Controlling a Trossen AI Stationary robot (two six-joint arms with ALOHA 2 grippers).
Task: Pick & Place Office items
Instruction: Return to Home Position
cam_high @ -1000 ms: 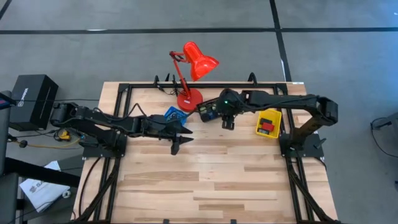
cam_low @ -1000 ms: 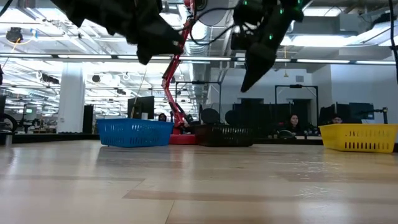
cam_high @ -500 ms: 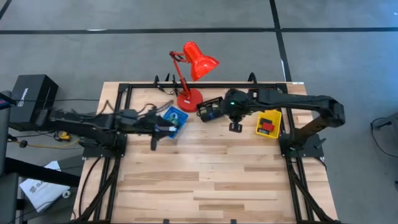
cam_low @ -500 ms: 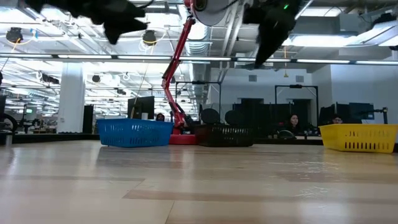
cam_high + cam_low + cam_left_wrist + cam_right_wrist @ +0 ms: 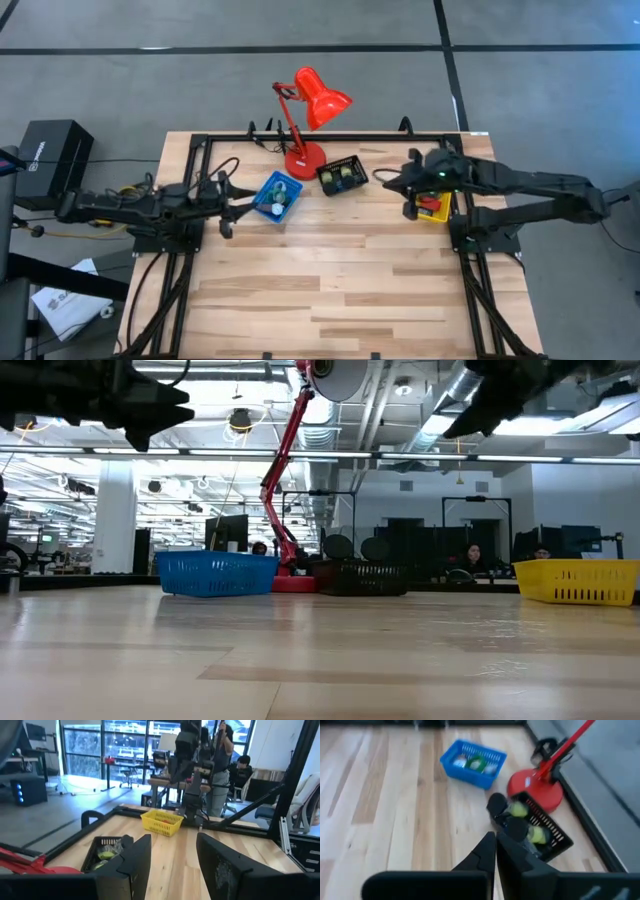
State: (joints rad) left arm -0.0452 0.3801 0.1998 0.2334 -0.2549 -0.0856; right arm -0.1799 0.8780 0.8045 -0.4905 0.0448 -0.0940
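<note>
Both arms have drawn back to their sides, the left claw [image 5: 173, 845] open and empty at 9 o'clock and the right claw [image 5: 495, 840] closed on nothing at 2 o'clock, while the office items [image 5: 281, 198] lie in the blue bin [image 5: 263, 189], black bin [image 5: 323, 176] and yellow bin [image 5: 446, 190], so the sorting seems finished.

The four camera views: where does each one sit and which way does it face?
High: overhead, straight down on table; left arm, right arm.
Low: table height, level toward blue bin; arms overhead.
Left wrist: faces yellow bin; open left hand.
Right wrist: faces blue bin, black bin; shut right hand.
All share the black bin.
</note>
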